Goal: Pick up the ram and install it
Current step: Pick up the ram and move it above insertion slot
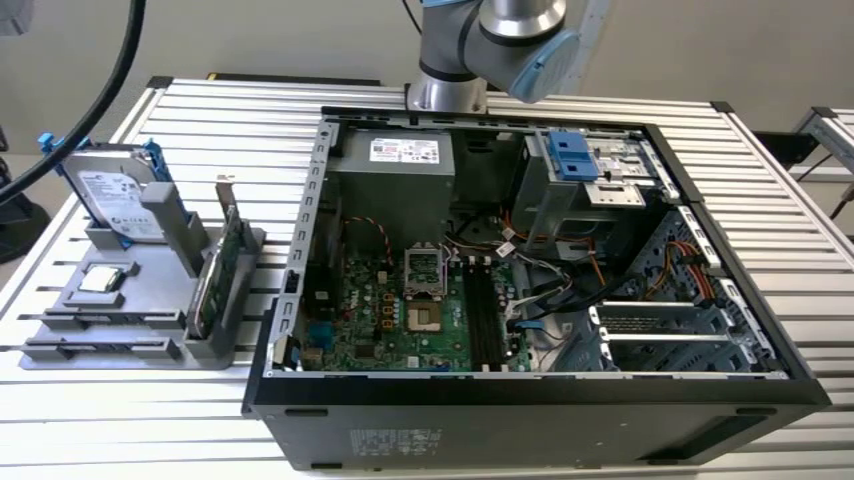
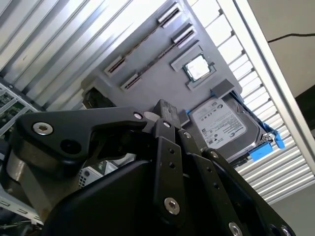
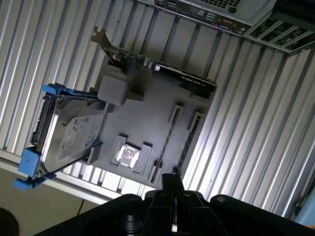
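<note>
The hand [image 3: 172,183] hung well above the grey rack [image 3: 147,103], its fingers together with nothing between them. The ram [image 3: 167,141] appeared to stand on edge in the rack's slotted posts. The rack sat by the tabletop's [image 1: 214,110] edge at the exterior view's left, beside the open case [image 1: 534,400], probably so the ram could be pinched from above.

An open computer case [image 1: 534,420] lies on the slatted desk [image 1: 227,110], its motherboard [image 1: 387,310] facing up. At the exterior view's left, a grey holder [image 1: 207,350] carries an upright hard drive [image 1: 114,195], a green card [image 1: 214,280], a chip [image 1: 104,280] and the ram [image 1: 107,318]. The arm [image 1: 501,45] rises behind the case.
</note>
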Robot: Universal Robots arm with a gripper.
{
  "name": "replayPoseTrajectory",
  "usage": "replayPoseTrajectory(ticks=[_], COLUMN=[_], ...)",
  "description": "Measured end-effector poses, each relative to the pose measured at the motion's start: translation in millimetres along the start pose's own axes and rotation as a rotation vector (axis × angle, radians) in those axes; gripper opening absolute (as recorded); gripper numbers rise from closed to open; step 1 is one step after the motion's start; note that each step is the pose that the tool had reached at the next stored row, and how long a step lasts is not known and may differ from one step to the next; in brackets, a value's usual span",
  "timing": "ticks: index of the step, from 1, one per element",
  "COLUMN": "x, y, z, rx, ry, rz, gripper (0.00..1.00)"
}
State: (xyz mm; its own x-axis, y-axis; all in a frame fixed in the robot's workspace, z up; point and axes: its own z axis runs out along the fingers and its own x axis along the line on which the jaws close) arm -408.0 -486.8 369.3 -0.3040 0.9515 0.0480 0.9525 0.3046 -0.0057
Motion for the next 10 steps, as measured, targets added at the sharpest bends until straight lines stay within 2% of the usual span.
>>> replayPoseTrajectory(ticks=[10], x=[-0.1], y=[0.0], z=[0.8], rx=[-0.0031], ry=[0.0003], rz=[0.065], gripper=[0.0])
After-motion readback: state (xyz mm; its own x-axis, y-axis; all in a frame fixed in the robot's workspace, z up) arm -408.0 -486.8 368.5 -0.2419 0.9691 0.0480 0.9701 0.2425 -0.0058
